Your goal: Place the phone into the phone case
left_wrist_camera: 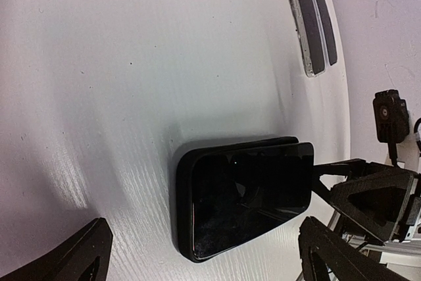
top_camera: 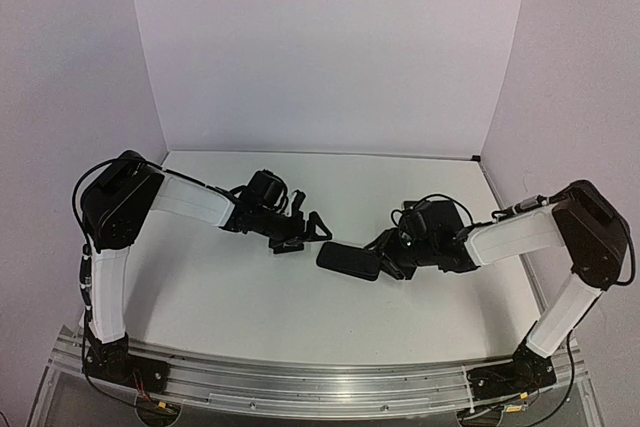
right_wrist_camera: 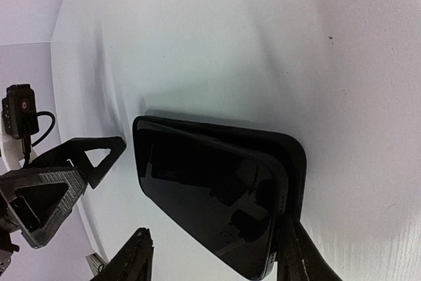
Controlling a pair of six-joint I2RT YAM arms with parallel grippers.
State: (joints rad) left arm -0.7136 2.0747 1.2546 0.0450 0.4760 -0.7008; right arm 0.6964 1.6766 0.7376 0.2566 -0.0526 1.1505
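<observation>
The phone [right_wrist_camera: 210, 208] lies on top of the phone case [right_wrist_camera: 295, 156], in the middle of the surface [right_wrist_camera: 230, 44]. It looks a bit crooked, so it may not be pushed all the way in. The right tool [right_wrist_camera: 214, 228] sits loose around the case's end and is not squeezing. The left tool [left_wrist_camera: 204, 235], at the case's other end, is wide open and holds nothing. Maybe it is ready to help press.
</observation>
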